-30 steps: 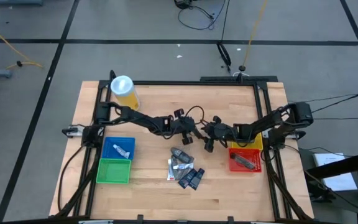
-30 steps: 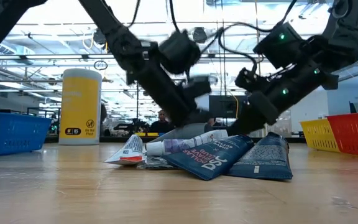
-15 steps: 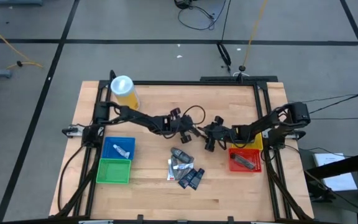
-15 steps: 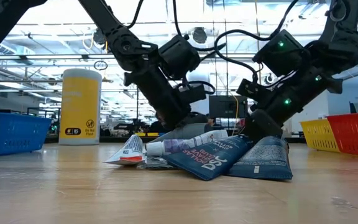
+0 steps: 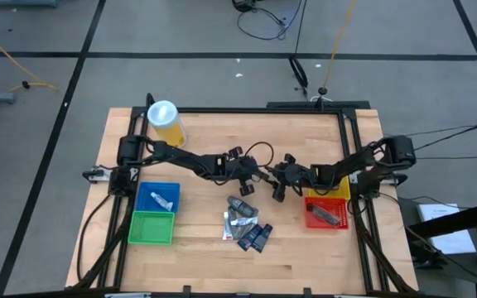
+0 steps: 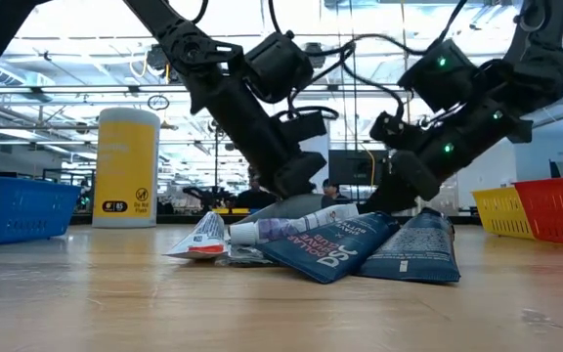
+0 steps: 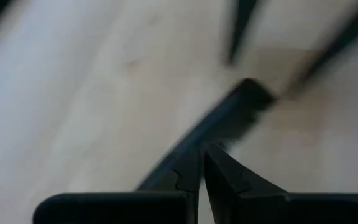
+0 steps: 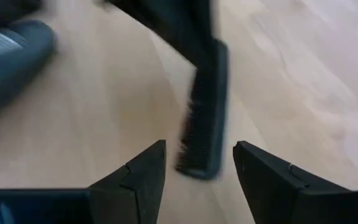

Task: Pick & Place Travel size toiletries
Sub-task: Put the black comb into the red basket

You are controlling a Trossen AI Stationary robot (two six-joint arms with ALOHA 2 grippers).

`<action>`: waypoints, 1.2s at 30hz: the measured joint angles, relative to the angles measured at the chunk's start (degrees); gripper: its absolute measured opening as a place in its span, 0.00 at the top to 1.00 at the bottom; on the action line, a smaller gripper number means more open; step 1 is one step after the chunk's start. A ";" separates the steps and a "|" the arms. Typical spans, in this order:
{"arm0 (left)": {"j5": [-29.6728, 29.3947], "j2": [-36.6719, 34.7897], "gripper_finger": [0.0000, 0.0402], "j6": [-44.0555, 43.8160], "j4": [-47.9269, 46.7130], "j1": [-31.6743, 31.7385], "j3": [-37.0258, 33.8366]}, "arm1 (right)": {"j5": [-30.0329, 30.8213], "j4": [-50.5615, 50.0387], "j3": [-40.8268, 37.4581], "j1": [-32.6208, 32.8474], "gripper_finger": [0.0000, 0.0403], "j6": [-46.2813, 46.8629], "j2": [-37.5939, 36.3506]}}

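The travel size toiletries lie in a pile [image 5: 243, 223] near the table's middle: white tubes [image 6: 280, 230], dark blue packets [image 6: 413, 249] and a sachet [image 6: 201, 240]. One dark blue packet [image 8: 11, 59] shows in the right wrist view. My left gripper [image 5: 252, 183] [image 6: 299, 186] [image 7: 201, 167] hovers shut just beyond the pile's far side. My right gripper [image 5: 278, 192] [image 6: 395, 191] [image 8: 197, 168] is open close to its right. A thin dark strip [image 8: 204, 106] stands between the right gripper's fingers. I cannot tell whether that strip is the left gripper's fingers or an item. My left gripper is shut, and a thin dark strip [image 7: 235, 112] runs slantwise past its fingertips. I cannot tell whether it pinches that strip or the strip merely lies behind it.
A blue bin [image 5: 146, 195] holding one white tube and a green bin [image 5: 151, 228] sit at the left. A red bin [image 5: 315, 219] with a dark item and a yellow bin [image 5: 342, 189] sit at the right. A big yellow cylinder [image 5: 166, 122] stands at the far left.
Both grippers have swayed slightly above the table behind the pile and come back close to where they were. The pile has not moved.
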 joint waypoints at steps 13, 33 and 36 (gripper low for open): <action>12.96 4.04 0.94 3.86 4.70 -0.24 0.09 | -14.53 1.31 0.17 -6.36 0.60 9.18 3.26; 12.86 7.22 0.94 1.28 7.89 2.65 0.15 | -30.82 0.29 0.15 -15.70 0.62 15.97 3.46; 13.00 7.34 0.94 1.29 8.63 2.65 0.12 | -30.74 0.54 0.15 -15.70 0.62 15.92 3.46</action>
